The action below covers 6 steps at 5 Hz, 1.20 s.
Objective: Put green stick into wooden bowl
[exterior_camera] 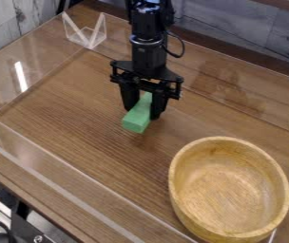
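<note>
The green stick (138, 117) hangs tilted between the fingers of my black gripper (144, 102), which is shut on its upper end. Its lower end is just above the wooden table. The wooden bowl (230, 188), light tan with a thick rim and nothing in it, sits at the front right, below and to the right of the gripper. The arm rises straight up from the gripper toward the top of the view.
Clear acrylic walls (20, 71) fence the wooden table on the left and front. A small clear stand (84, 30) sits at the back left. A grey panelled wall runs along the back right.
</note>
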Available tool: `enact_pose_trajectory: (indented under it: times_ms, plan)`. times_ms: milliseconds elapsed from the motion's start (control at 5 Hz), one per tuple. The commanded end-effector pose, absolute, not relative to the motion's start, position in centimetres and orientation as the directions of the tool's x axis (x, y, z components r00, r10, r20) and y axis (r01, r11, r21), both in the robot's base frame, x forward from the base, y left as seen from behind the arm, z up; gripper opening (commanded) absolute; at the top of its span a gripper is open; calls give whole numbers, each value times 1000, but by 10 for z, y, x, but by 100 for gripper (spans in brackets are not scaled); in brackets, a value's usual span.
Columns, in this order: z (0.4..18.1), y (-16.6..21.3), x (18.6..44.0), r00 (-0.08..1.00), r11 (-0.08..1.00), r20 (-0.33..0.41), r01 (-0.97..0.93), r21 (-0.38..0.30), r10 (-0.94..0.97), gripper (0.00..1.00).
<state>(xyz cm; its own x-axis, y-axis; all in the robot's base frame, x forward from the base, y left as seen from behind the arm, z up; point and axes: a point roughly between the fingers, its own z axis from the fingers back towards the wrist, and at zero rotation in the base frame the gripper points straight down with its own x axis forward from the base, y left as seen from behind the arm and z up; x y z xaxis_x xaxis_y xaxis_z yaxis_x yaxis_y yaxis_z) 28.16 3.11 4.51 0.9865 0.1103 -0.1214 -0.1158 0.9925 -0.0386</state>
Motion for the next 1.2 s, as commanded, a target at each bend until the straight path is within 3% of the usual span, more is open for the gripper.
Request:
enact_pose_trajectory:
  times_ms: [0,600,1000]
  plan:
    - [75,32,292,992,991,-29,-127,-42,126,0]
    - [88,-13,270,998,996,-46,-46,-77,42,0]
    - [75,-74,253,998,996,-47,24,-84,-28,0]
